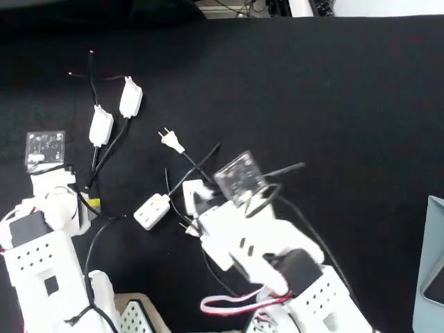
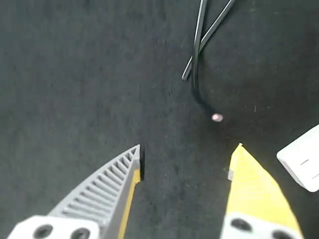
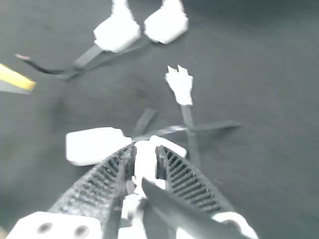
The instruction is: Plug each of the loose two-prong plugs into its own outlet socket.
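The right fingers [image 3: 145, 149] are clenched on a white two-prong plug [image 3: 144, 167]. The outlet socket [image 3: 92, 145] lies just beside their tips, off to one side rather than straight ahead. The chief risk, as I judge it, is the socket itself: nothing pins it to the black worktop [image 1: 333, 104], so a push that meets it off-line would likely slide or spin it instead of seating the prongs. The plug could also twist in the grasp, since the fingers pinch only a narrow part of it. Black cables [image 3: 199, 127] cross just beyond the fingertips and could snag, or drag along the loose plug [image 3: 180, 85] that lies farther ahead, clear of the socket. The left fingers [image 2: 189, 147] are released, hovering over bare worktop with a cable end [image 2: 216, 117] just ahead of them, and look free to steady the socket. On the right fingers' far side the worktop offers wide open room, with its edges well away.
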